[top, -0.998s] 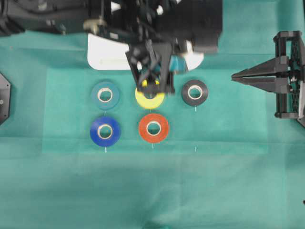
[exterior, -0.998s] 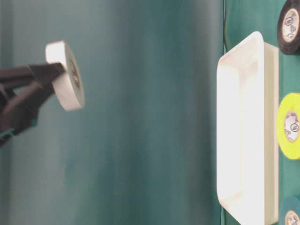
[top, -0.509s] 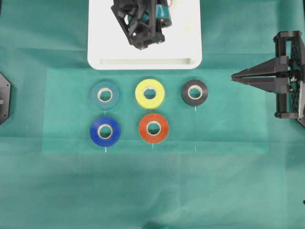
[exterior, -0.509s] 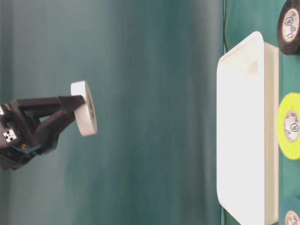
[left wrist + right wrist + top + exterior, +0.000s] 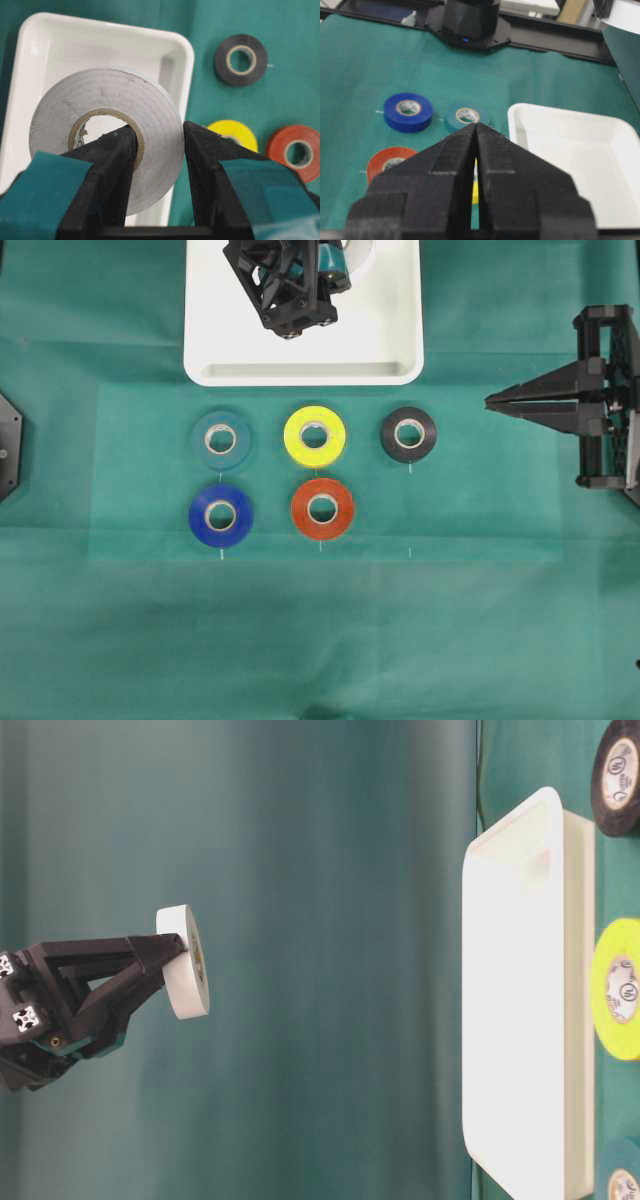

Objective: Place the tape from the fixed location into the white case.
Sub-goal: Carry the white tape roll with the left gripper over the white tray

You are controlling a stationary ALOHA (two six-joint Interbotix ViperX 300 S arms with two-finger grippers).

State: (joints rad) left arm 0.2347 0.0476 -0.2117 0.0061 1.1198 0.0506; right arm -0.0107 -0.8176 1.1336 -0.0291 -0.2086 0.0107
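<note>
The left gripper (image 5: 159, 150) is clamped on the tape (image 5: 107, 127), one finger through the pale core and the other against the outer wall of the white roll. In the table-level view, which is turned on its side, the same gripper (image 5: 172, 955) holds the tape (image 5: 185, 975) in the air well apart from the white case (image 5: 520, 1000), with the roll's flat face toward the tray. The overhead view shows only the left gripper's black body (image 5: 290, 285) over the white case (image 5: 300, 368) at 12 o'clock in the frame; there the roll is almost wholly hidden by it.

The right gripper (image 5: 475, 131) has its fingers pressed together with nothing between them; overhead it sits at 3 o'clock (image 5: 492, 400), pointing inward, well apart from every roll.

Below the case, overhead, lie five rolls flat: a teal roll (image 5: 220, 439), a yellow roll (image 5: 314, 435) and a black roll (image 5: 408, 434) in one row, then a blue roll (image 5: 220, 515) and a red roll (image 5: 322, 508) toward 6 o'clock. The left wrist view catches only the black, yellow and red ones at its 2 to 4 o'clock.

Everything rests on a green cloth (image 5: 320, 640). The right wrist view alone shows a black arm base (image 5: 470, 22) at 12 o'clock beyond the cloth's far edge.
</note>
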